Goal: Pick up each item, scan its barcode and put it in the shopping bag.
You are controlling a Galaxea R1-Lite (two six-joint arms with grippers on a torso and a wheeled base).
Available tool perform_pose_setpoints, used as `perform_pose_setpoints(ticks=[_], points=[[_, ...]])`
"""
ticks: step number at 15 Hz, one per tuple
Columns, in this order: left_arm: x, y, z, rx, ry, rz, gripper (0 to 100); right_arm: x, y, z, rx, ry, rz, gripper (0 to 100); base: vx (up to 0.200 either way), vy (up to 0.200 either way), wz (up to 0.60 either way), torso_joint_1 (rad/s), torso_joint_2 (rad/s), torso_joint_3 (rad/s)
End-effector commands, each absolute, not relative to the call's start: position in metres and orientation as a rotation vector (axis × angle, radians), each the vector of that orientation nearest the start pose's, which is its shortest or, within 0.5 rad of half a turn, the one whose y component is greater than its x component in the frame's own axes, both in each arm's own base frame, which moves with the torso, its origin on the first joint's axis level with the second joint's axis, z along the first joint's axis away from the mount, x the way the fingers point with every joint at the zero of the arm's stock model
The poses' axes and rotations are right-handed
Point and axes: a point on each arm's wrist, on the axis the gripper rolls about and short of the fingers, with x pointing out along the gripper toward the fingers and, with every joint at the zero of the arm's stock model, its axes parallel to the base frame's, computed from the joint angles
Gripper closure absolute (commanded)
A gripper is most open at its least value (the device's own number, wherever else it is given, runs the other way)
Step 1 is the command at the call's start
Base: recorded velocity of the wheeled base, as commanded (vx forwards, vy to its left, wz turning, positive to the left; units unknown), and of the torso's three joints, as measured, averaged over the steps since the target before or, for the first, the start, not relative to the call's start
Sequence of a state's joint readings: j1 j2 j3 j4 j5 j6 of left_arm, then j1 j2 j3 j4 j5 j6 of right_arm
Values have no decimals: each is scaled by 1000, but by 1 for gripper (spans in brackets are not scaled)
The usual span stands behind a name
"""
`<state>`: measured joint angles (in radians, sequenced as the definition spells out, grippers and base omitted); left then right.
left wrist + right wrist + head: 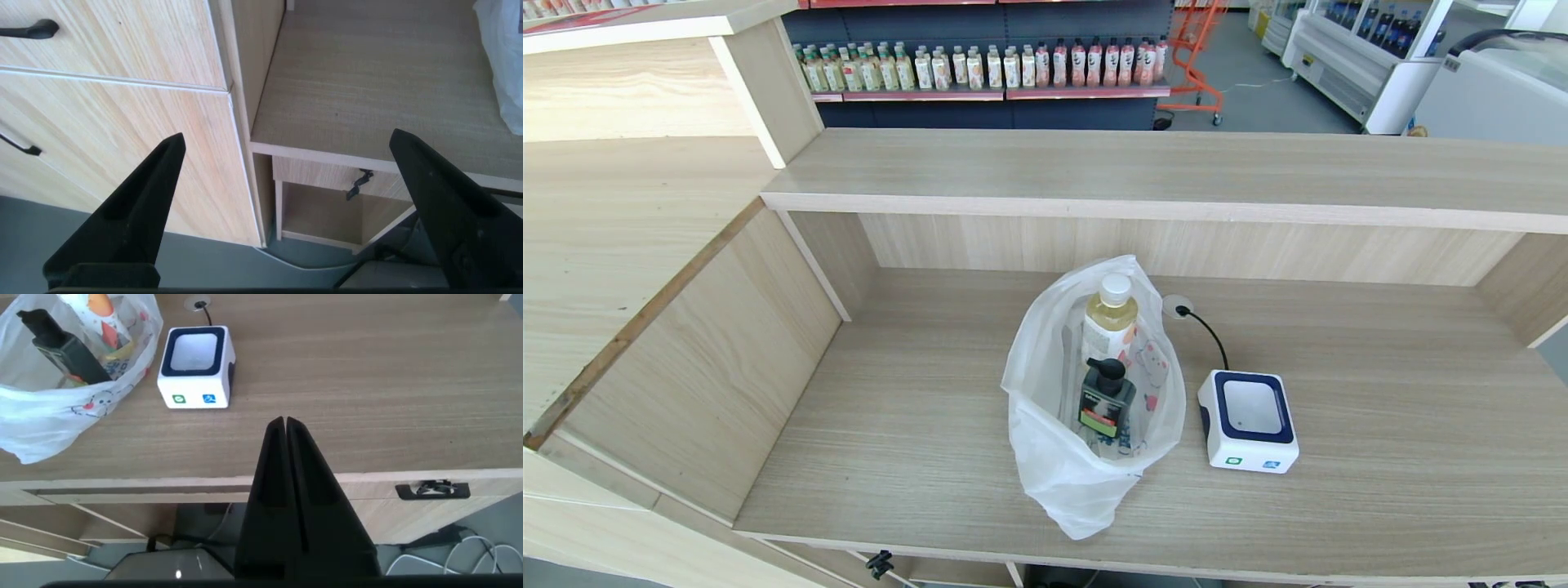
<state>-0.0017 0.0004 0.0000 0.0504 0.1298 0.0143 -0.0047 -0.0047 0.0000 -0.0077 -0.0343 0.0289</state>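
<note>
— Where do we find the shopping bag (1045,457)?
— Mid-bench (1380,490), white, translucent, mouth open, sagging toward the front edge.
— And inside?
— We see a white-capped bottle (1109,322) of yellow liquid and a dark pump bottle (1106,396). The white scanner (1248,420) sits just beside the bag, on its right-edge side.

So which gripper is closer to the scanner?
Right. The right gripper sits just before the counter, facing the scanner; the left gripper hangs off the counter's front left corner, beyond the bag.
</note>
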Motion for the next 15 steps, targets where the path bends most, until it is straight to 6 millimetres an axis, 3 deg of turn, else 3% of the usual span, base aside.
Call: perform_pose_setpoints(ticks=[1, 8, 15], points=[[-23, 3, 70, 20, 53, 128, 0, -23, -1, 76, 29, -8, -38, 100, 0, -200, 0, 7, 2, 7], [-23, 3, 70, 19, 53, 128, 0, -23, -1, 76, 29, -8, -40, 100, 0, -200, 0, 5, 1, 3], [-23, 3, 70, 20, 53, 128, 0, -23, -1, 76, 29, -10, -40, 100, 29, 0, 0, 0, 0, 1]])
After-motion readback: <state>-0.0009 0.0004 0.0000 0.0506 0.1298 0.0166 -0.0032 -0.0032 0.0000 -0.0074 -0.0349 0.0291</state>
